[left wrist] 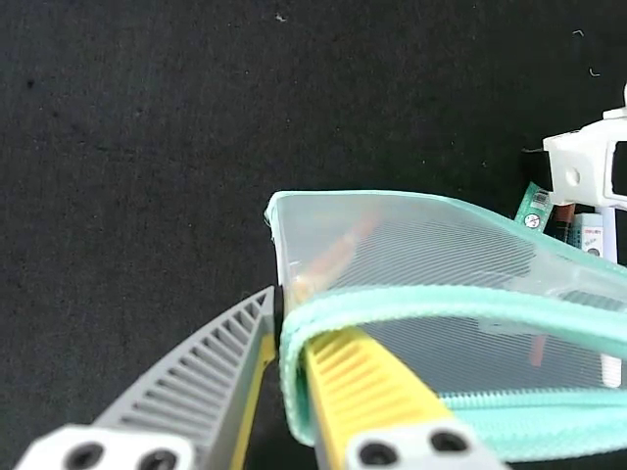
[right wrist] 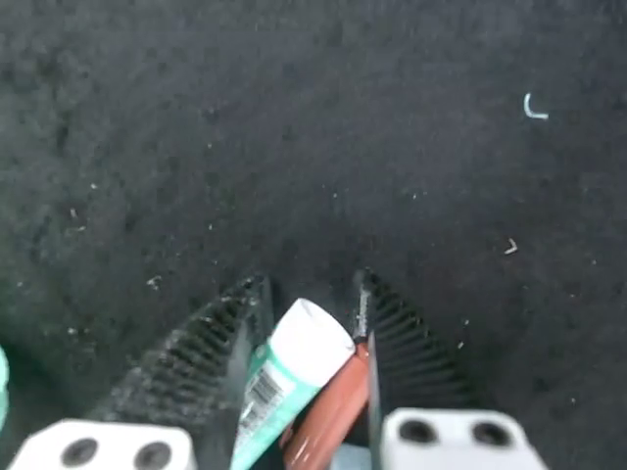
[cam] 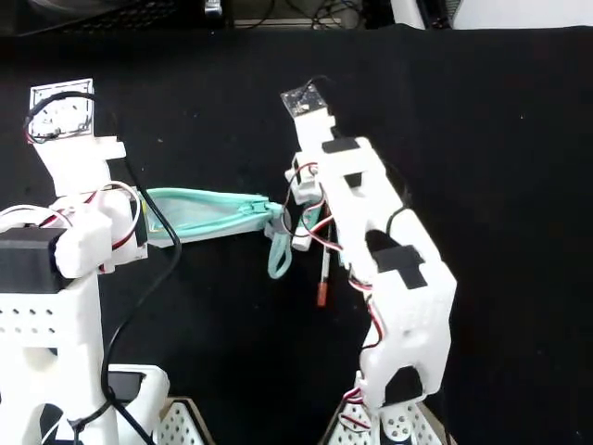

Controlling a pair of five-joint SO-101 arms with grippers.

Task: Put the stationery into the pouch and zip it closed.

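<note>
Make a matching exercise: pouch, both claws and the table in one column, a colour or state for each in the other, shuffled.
1 pouch
2 left claw
3 right claw
4 table

A black
B clamped on the pouch's end
C mint green
D part open around a white-capped stick and a red pen

Pairs: 1-C, 2-B, 3-D, 4-A

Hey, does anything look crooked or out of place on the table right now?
Yes. The right gripper stands part open around two things at once, a teal-and-white tube and a reddish pen, lying side by side at a slant between its fingers rather than straight. In the high view the pen is outside the pouch, beside its zipper end.
</note>
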